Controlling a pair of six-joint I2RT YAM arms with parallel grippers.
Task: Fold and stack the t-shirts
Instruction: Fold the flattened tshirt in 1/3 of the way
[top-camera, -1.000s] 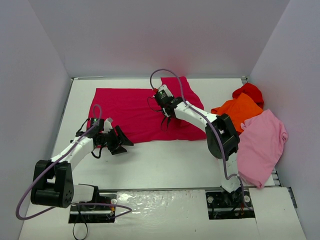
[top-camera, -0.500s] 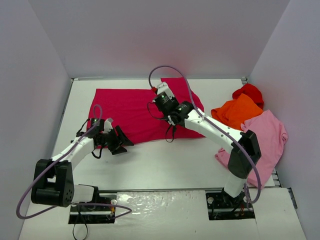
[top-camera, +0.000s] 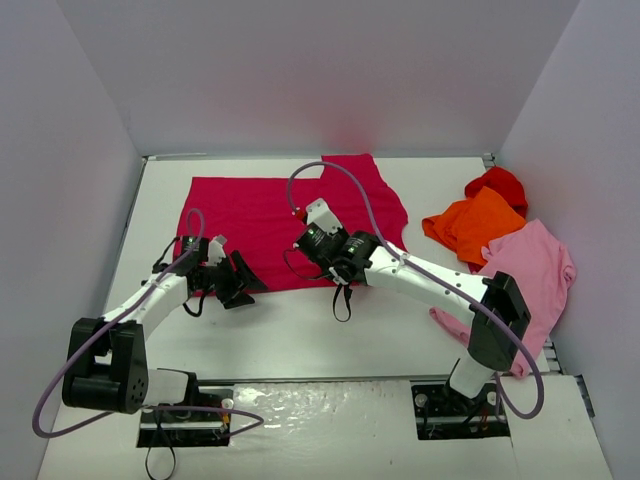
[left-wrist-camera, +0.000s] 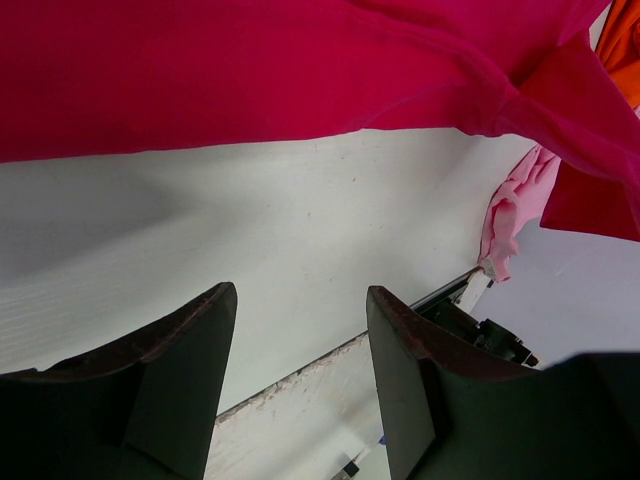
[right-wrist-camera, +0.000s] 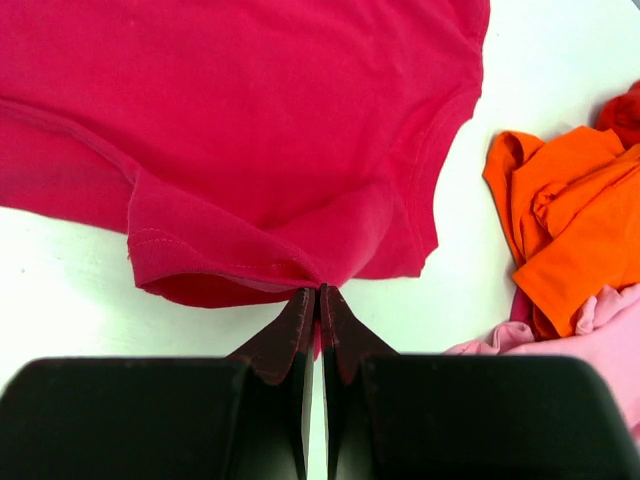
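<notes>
Pinching one crimson t-shirt (right-wrist-camera: 250, 120) of four, right gripper (right-wrist-camera: 320, 292) (left gripper (left-wrist-camera: 300, 292) agape, empty).

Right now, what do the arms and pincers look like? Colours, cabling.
Both arms match: left arm and right arm have white links with chunky black joints, each trailing a lilac cable. The left pincer and right pincer each have two dark, wedge-shaped fingers tapering to the tips. No markings legible.
</notes>
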